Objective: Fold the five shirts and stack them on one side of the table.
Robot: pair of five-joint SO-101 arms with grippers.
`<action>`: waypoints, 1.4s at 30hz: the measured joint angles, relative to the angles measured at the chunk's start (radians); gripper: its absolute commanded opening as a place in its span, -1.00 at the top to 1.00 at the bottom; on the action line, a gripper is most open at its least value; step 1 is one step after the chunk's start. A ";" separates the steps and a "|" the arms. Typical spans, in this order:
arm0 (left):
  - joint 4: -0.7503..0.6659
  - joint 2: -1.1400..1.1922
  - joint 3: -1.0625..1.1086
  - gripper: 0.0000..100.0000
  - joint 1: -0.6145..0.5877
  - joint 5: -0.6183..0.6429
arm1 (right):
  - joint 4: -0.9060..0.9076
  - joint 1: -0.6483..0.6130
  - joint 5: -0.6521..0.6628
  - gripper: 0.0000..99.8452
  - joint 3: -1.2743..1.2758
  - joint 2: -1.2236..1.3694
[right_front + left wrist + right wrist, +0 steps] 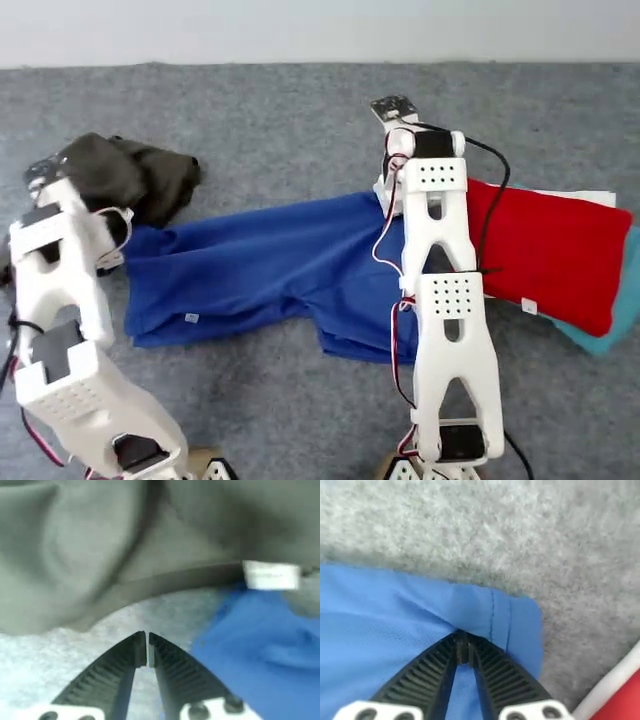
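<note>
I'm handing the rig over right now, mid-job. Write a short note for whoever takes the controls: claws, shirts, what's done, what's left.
Left claw: shut, holding nothing, over the table beside the crumpled dark shirt.
Right claw: shut on the hem of the blue shirt, at its far edge.
The blue shirt lies mid-table, folded in half lengthwise, not yet fully folded.
Done: the red shirt is folded at the table's right side, lying on a teal shirt; a white cloth shows at its far edge.
Left: finish folding the blue shirt, then fold the dark shirt, and add both on top of the red shirt.
</note>
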 measured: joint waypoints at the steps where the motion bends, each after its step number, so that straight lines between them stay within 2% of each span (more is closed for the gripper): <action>1: 0.008 -0.035 0.000 0.97 0.031 0.000 | 0.002 -0.006 0.014 0.98 -0.018 0.000; 6: 0.023 -0.276 0.002 0.97 0.203 -0.003 | 0.002 -0.069 0.078 0.98 -0.074 -0.146; 9: 0.023 -0.327 0.021 0.97 0.250 0.020 | 0.002 -0.106 0.101 0.98 -0.074 -0.262; 14: -0.014 -0.169 0.101 0.97 0.242 0.043 | 0.002 -0.110 0.103 0.98 -0.040 -0.321; 18: -0.017 -0.049 0.104 0.97 0.221 0.063 | -0.006 -0.049 0.103 0.98 0.048 -0.232; 24: -0.054 -0.051 0.118 0.97 0.226 0.080 | -0.009 0.018 0.104 0.98 0.069 -0.060; 31: -0.058 -0.064 0.124 0.97 0.184 0.058 | 0.002 0.029 0.107 0.98 0.040 -0.043; 34: -0.035 -0.155 0.163 0.97 0.190 -0.003 | 0.003 0.021 0.112 0.98 -0.005 -0.074; 37: -0.032 -0.325 0.229 0.97 0.183 -0.005 | 0.003 0.015 0.141 0.98 0.005 -0.172; 42: -0.071 -0.681 0.423 0.89 0.163 -0.002 | 0.003 0.011 0.229 0.98 0.239 -0.422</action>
